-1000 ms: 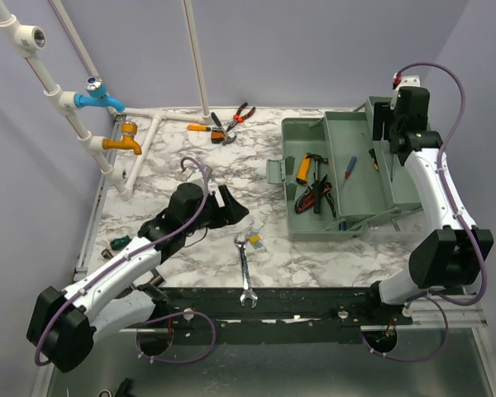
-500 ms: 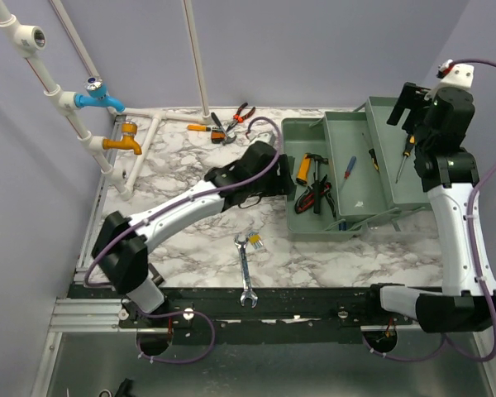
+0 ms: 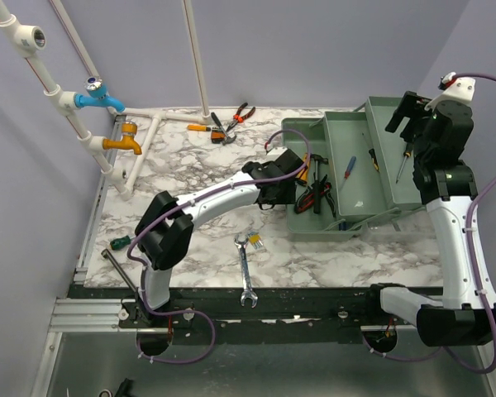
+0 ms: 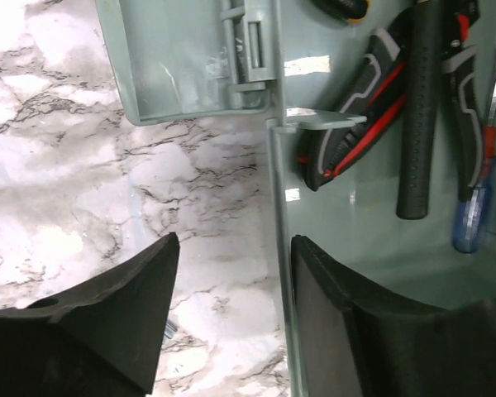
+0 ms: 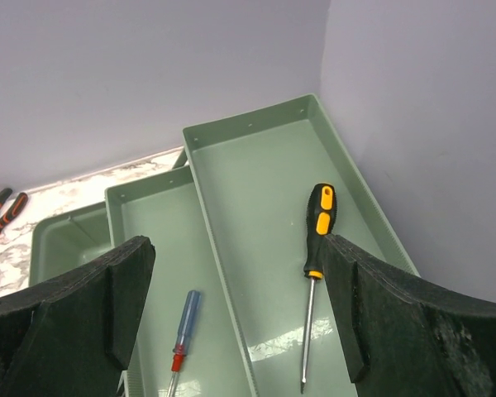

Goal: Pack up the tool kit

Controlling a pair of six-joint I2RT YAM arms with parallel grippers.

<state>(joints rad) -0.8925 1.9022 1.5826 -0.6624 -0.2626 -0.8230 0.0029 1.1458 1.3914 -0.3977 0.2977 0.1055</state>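
Observation:
The grey-green toolbox (image 3: 360, 194) stands open at the right of the table, its trays fanned out. Pliers (image 4: 355, 107), a black-handled hammer (image 4: 422, 107) and a blue screwdriver (image 4: 475, 207) lie in its bottom. My left gripper (image 4: 231, 273) is open astride the box's left wall (image 4: 277, 207), one finger over the marble, the other inside. My right gripper (image 5: 240, 289) hangs open and empty above the trays. Below it a black-and-yellow screwdriver (image 5: 317, 240) lies in the right tray and another blue screwdriver (image 5: 184, 318) in the middle tray.
A wrench (image 3: 245, 269) lies near the front edge beside a small tag (image 3: 255, 241). Red pliers and an orange-handled tool (image 3: 227, 122) lie at the back. A green-handled screwdriver (image 3: 120, 242) is at the left edge. Pipes with taps (image 3: 107, 103) stand back left.
My left arm swung right from mid-table to the toolbox's left wall, jaws narrowing a little. My right gripper opened and rose, leaving the black-and-yellow screwdriver in the right tray.

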